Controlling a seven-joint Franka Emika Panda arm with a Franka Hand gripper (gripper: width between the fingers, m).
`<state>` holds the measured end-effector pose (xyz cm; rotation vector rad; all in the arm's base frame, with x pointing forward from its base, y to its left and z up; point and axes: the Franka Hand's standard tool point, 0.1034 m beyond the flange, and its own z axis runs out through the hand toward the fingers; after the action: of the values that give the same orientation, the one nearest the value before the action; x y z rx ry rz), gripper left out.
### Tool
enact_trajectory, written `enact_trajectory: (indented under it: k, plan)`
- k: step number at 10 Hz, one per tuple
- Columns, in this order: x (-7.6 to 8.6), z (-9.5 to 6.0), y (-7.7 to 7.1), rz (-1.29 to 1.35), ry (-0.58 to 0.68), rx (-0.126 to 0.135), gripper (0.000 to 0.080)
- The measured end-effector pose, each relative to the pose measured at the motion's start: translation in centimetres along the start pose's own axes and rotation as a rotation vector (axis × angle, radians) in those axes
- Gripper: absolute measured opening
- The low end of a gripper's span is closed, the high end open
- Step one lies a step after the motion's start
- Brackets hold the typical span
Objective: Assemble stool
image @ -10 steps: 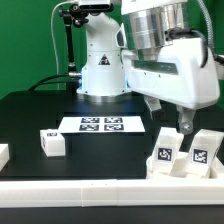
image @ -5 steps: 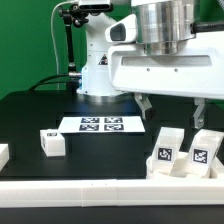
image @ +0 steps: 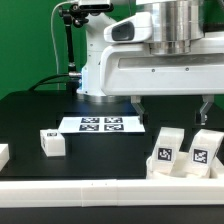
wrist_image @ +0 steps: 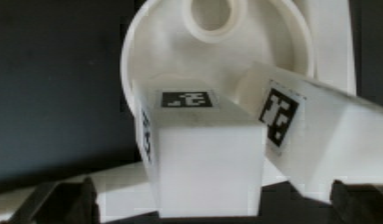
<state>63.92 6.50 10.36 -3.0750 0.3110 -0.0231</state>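
- Swung round at the wrist over the last second: gripper (image: 172, 105) was edge-on then, one finger low and just beside the legs. Now faces the exterior camera broadside, both fingers (image: 137, 103) showing and at the same height as before.
- No part shifted meanwhile. Centre-side leg (image: 167, 152) and edge-side leg (image: 205, 153) upright and close together at the exterior view's right, as before. Lone leg (image: 52, 142) well apart on the black table (image: 30, 115), near the marker board (image: 100, 125).
- Seat (wrist_image: 170, 60) in the wrist view directly behind and under those two legs, its round hole toward the far end. Cannot tell whether either leg is already fixed into it.
- Probable meaning: a re-aim over the pair, perhaps for a grasp on one leg. Assembly looks early, with the third leg not yet brought over.
- Jaws spread fully wide, nothing between them, touching nothing. In the wrist view, fingertips flank the near leg with clear gaps on both sides.
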Motion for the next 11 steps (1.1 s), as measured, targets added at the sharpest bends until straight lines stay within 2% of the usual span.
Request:
enact_trajectory:
  k: [3,8,9,11]
  plan:
    - [-0.08,0.04,-0.18,-0.374,0.002,-0.031,0.0649]
    - [0.10,0.02,0.35,-0.696,-0.002,-0.035,0.0649]
    - [0.40,0.07,0.52,-0.850,0.015,-0.054,0.0649]
    - [0.31,0.36,0.71,-1.034,0.005,-0.073,0.0649]
